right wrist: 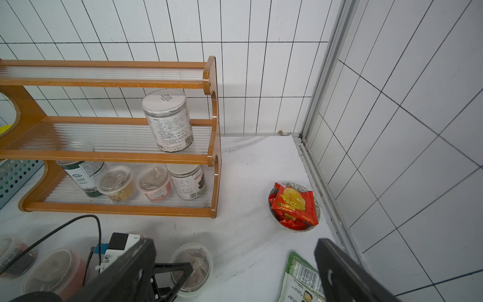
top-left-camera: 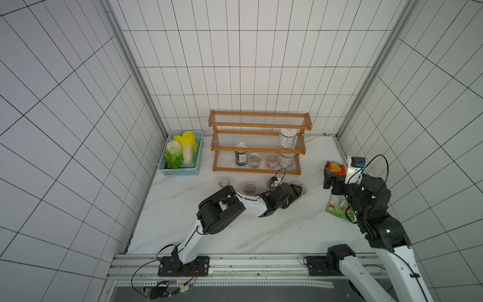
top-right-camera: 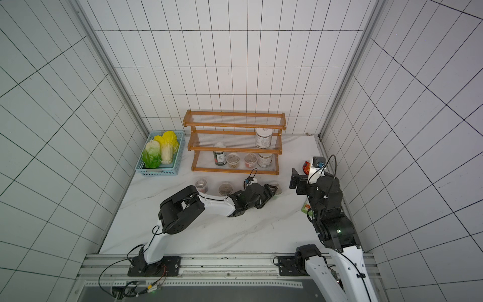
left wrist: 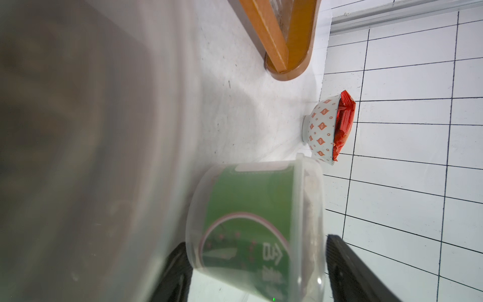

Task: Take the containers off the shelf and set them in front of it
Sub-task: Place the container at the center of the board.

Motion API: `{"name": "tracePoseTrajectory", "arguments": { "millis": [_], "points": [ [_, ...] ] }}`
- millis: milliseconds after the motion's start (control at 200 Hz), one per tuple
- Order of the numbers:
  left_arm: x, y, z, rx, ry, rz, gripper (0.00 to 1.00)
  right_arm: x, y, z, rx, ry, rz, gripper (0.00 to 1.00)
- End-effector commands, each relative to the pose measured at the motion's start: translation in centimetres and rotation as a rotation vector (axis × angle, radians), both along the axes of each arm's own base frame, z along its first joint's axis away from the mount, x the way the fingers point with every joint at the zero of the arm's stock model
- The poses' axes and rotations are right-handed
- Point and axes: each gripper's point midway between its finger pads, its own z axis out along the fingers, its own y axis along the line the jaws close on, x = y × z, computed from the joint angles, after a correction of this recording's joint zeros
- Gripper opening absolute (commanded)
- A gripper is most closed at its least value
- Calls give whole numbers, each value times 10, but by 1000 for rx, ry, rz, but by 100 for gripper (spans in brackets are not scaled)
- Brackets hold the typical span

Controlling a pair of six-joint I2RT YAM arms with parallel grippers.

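Containers [top-left-camera: 287,137]: five on shelf [top-left-camera: 256,170], at least three before it.

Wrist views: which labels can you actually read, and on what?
"Ideal", probably: red letters, white-lidded jar, bottom tier of the shelf.
"合", probably: white character, green-labelled cup; the rest is cut off.
Too small or blurred: dark green jar, middle-tier jar, red snack packet, green bag and its barcode digits.
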Motion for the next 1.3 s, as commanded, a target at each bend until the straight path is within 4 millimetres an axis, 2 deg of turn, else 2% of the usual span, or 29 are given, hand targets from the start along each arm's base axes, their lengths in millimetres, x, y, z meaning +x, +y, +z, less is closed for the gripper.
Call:
{"name": "tracePoseTrajectory", "arguments": {
  "millis": [0, 140, 225, 330, 460, 600, 740, 805, 920, 980, 1114, 1294],
  "points": [
    [-2, 2, 8, 31, -22, -20, 82, 0, -6, -3, -13, 3, -25, 99],
    [-7, 6, 22, 42, -47, -42, 87, 0, -7, -3, -14, 4, -30, 99],
    [-13, 14, 30, 55, -65, -54, 94, 0, -7, -3, -14, 5, -30, 99],
    [-21, 25, 40, 70, -78, -69, 97, 2, -5, -5, -9, 12, -23, 99],
    [-41, 37, 59, 76, -104, -142, 98, 3, -1, -7, -3, 14, -3, 99],
    [-65, 81, 72, 155, -155, -222, 98, 4, 11, -6, 6, 16, 61, 99],
    [-76, 126, 78, 280, -234, -333, 98, 6, 30, -7, 32, 24, 163, 99],
    [-74, 150, 77, 399, -263, -361, 98, 8, 39, -10, 46, 35, 204, 99],
    [-72, 182, 70, 487, -263, -437, 98, 13, 52, -22, 74, 101, 259, 99],
    [-76, 187, 66, 488, -273, -489, 97, 17, 58, -28, 91, 131, 280, 99],
    [-76, 199, 42, 536, -241, -523, 97, 23, 65, -42, 103, 204, 298, 99],
    [-76, 193, 36, 538, -276, -558, 97, 26, 63, -57, 91, 247, 276, 99]
  ]
}}
